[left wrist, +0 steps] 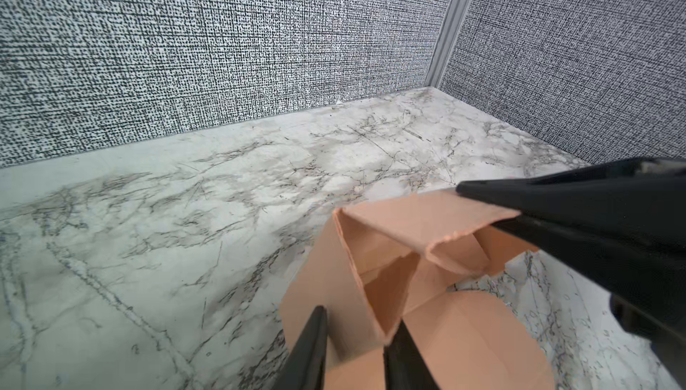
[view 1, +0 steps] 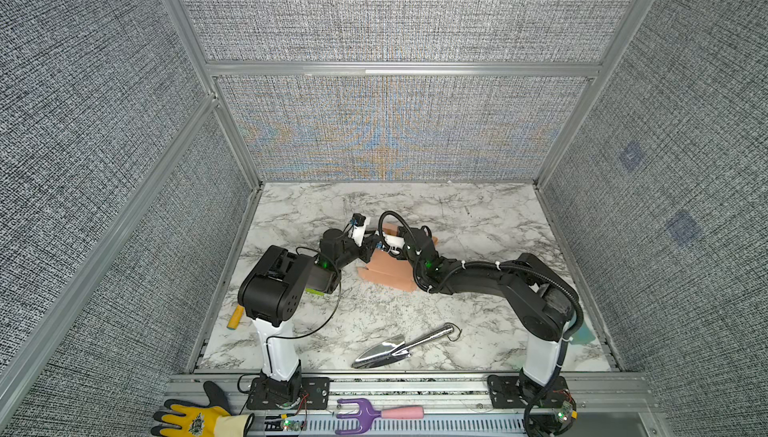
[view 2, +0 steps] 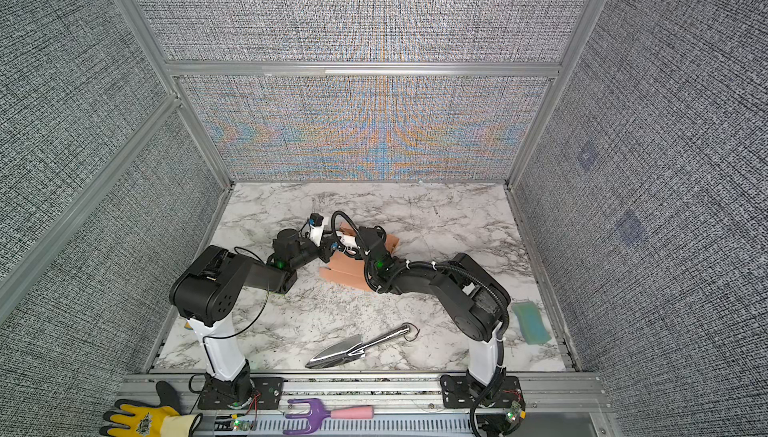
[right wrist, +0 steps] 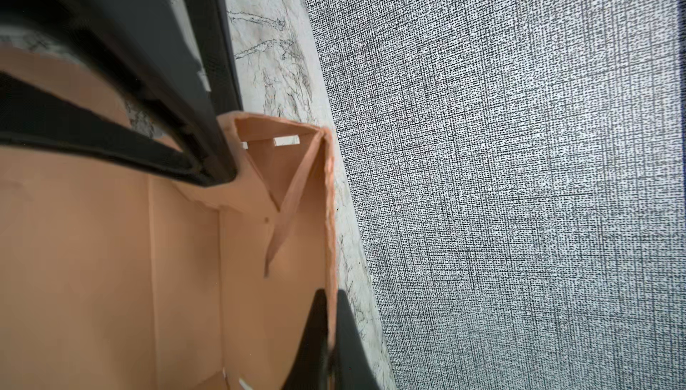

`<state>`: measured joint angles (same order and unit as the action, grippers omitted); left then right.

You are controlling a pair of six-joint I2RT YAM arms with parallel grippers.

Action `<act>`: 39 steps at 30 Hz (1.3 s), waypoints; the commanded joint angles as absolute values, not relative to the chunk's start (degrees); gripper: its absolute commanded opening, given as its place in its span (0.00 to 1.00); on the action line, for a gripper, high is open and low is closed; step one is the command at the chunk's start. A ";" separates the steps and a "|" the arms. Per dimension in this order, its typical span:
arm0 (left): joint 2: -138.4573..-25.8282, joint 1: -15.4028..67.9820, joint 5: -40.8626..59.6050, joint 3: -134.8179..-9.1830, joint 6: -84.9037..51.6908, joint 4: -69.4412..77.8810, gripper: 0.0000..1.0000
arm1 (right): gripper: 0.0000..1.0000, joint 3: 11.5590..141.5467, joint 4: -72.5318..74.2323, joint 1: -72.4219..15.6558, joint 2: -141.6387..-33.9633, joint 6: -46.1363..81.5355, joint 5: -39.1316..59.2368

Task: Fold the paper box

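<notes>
The salmon-pink paper box [view 1: 384,269] [view 2: 345,272] lies part-folded at the middle of the marble table, some walls raised, and both arms meet over its far end. In the left wrist view my left gripper [left wrist: 360,315] straddles a doubled, folded-up wall [left wrist: 334,277], one finger on each face. My right gripper [right wrist: 330,295] is shut on the thin top edge of another raised wall [right wrist: 289,258]. Its black fingers [left wrist: 557,202] show in the left wrist view, pinching a bent flap [left wrist: 427,217]. The left fingers [right wrist: 159,72] cross the right wrist view beside the box corner.
A metal trowel [view 1: 399,345] lies near the table's front. At the left edge rests an orange cylinder [view 1: 235,316], and a green sponge [view 2: 531,322] sits at the right edge. A purple hand fork [view 1: 365,413] and a yellow glove [view 1: 195,419] lie on the front rail. Fabric walls enclose three sides.
</notes>
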<state>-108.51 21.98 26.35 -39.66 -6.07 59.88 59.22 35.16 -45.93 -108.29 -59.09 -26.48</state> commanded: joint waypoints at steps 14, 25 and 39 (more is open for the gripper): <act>-105.59 22.06 26.11 -38.67 -5.98 60.73 0.11 | 0.00 59.19 34.75 -46.14 -106.72 -57.66 -26.36; -103.10 22.04 26.54 -36.85 -4.34 57.93 0.45 | 0.00 59.43 33.59 -45.81 -106.16 -57.10 -26.54; -102.98 20.63 24.28 -38.24 -4.23 52.68 0.44 | 0.00 60.45 31.17 -45.09 -105.78 -54.95 -25.66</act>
